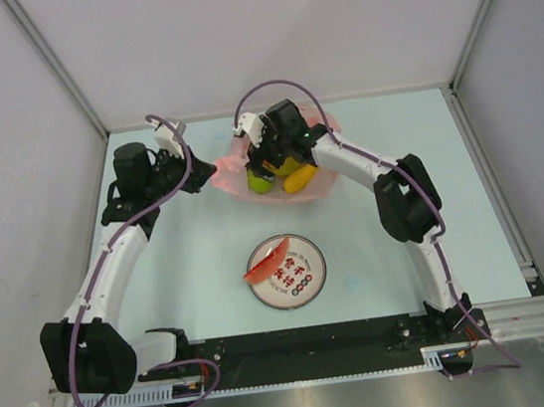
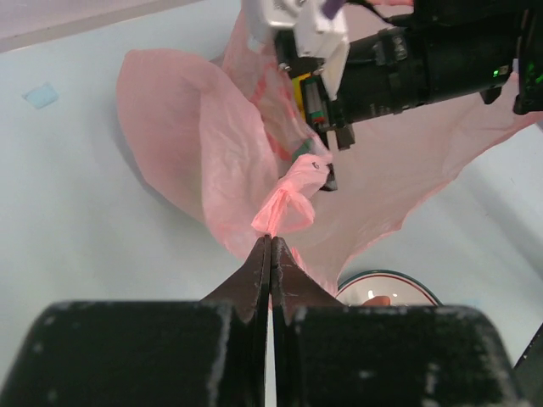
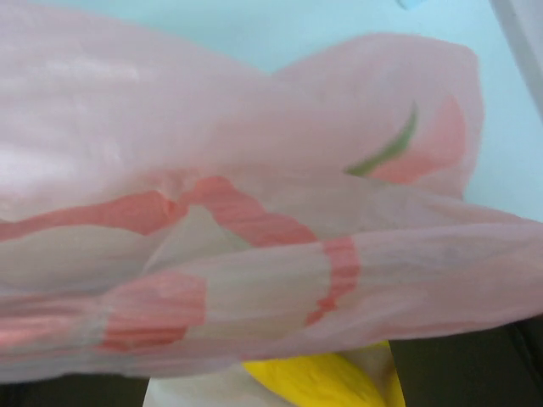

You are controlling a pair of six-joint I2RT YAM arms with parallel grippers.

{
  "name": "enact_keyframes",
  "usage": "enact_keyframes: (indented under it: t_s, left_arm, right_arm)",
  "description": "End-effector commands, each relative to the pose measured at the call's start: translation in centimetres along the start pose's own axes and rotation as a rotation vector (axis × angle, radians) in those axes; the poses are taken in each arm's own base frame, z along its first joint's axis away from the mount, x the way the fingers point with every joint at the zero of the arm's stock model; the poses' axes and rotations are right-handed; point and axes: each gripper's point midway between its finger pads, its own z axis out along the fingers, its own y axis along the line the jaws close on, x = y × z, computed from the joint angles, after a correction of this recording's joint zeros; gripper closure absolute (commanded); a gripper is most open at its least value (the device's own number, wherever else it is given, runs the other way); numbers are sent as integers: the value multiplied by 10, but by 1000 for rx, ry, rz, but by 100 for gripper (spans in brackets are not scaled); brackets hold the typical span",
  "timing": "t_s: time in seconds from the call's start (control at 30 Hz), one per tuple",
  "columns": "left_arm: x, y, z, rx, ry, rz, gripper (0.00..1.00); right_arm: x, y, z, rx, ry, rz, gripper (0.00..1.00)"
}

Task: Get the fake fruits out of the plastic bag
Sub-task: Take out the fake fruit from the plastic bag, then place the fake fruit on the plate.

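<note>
My left claw [image 2: 269,251] is pressed tight together, pinching a twisted bit of the bag [image 2: 182,144]. From the left wrist view the pink film fans away from that pinch in wide folds and lies spread on the desk [image 1: 184,260].

My right claw [image 1: 275,167] sits low over the bag's mouth, at the far middle of the desk. In the right wrist view the film drapes across almost everything. My fingers [image 3: 475,373] show only as dark patches at the two bottom corners, well apart, so this claw is spread. A yellow fruit [image 3: 322,383] shows between them at the bottom edge, under the film's rim. I cannot tell whether either finger touches it. Further off in that view a red shape with a green edge shows through the film; I cannot tell what it is.

From above, the yellow fruit lies on the bag just below my right claw, with a green fruit [image 1: 260,182] just beside it on the left. Both lie on the film, partly hidden by the claw.

A melon slice [image 1: 267,262] lies out of the bag on the left part of the plate [image 1: 308,284]. The plate stands near the desk's middle, well apart from the bag and nearer my bases.
</note>
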Motion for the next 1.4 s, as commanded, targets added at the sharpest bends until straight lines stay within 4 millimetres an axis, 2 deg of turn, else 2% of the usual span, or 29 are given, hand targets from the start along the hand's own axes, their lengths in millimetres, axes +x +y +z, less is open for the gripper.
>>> enact_keyframes:
  t_s: [0.0,0.1,0.23,0.33,0.37,0.4,0.43,0.5,0.57,0.63,0.67,0.7,0.73,0.77,0.8,0.83,0.87,0.9,0.93,0.97,1.0,1.03,1.07,1.1,1.17,1.2,1.27,1.3,1.37]
  left_arm:
    - [-20,3,-2,-13,-29,29,100]
    - [-20,2,-1,-12,-30,31,100]
    - [-19,3,-1,-16,-36,22,100]
    - [-16,4,-1,-21,-34,18,100]
    - [-16,4,-1,-22,-35,16,100]
    - [-15,5,0,-22,-35,13,100]
    - [-14,5,0,-22,-35,6,100]
    - [-14,5,1,-20,-39,3,100]
    - [-15,5,2,-17,-45,-1,100]
    - [-14,4,4,-13,-45,-6,100]
    - [-14,5,4,-16,-47,-7,100]
    - [-14,6,5,-16,-47,-10,100]
    - [-15,6,5,-15,-50,-9,100]
    - [-15,7,6,-17,-52,-10,100]
    - [-15,8,7,-16,-53,-14,100]
    - [-16,8,8,-19,-57,-13,100]
    - [-18,9,9,-22,-61,-12,100]
    - [-18,9,9,-21,-64,-15,100]
    - [-19,9,10,-22,-67,-14,100]
    - [-21,10,9,-23,-72,-13,100]
    - [-19,10,11,-24,-69,-16,100]
    - [-20,11,11,-26,-73,-16,100]
    - [-20,11,11,-27,-74,-20,100]
    - [-20,11,11,-27,-75,-21,100]
    - [-19,11,12,-26,-76,-24,100]
    - [-19,11,13,-24,-76,-27,100]
    - [-18,12,15,-21,-75,-34,100]
    - [-19,12,15,-19,-77,-35,100]
    - [-20,12,17,-14,-77,-40,100]
  right_arm:
    - [10,25,23,-99,59,133,0]
    - [16,26,31,-102,85,152,0]
    - [38,25,46,-79,148,170,0]
    - [47,23,49,-50,182,173,0]
    - [46,22,47,-50,178,168,3]
    - [42,23,45,-69,163,171,14]
    - [40,22,42,-77,151,180,19]
    - [20,16,30,-76,97,188,31]
    - [-2,10,14,-60,52,177,37]
    - [-10,10,2,-65,36,171,39]
    - [-28,7,-18,-54,-5,150,41]
    - [-37,7,-26,-54,-37,134,42]
    - [-43,6,-37,-47,-56,123,42]
    - [-36,11,-42,-51,-45,118,43]
    - [-52,10,-64,-31,-82,92,43]
    - [-53,12,-71,-27,-87,83,43]
    - [-41,19,-75,-33,-66,80,43]
    - [-52,19,-98,-14,-100,44,43]
    - [-50,23,-105,-15,-99,28,43]
    - [-33,35,-108,-28,-74,16,43]
    - [-41,40,-127,-21,-101,-56,43]
    - [-40,48,-136,-24,-102,-100,43]
    - [-19,72,-134,-59,-53,-147,43]
    - [-27,78,-152,-46,-82,-190,43]
    - [-19,99,-161,-92,-87,-233,44]
    - [-2,111,-163,-120,-68,-230,45]
    - [4,123,-175,-154,-88,-281,46]
    - [24,131,-172,-180,-59,-302,46]
    - [33,133,-172,-187,-65,-384,47]
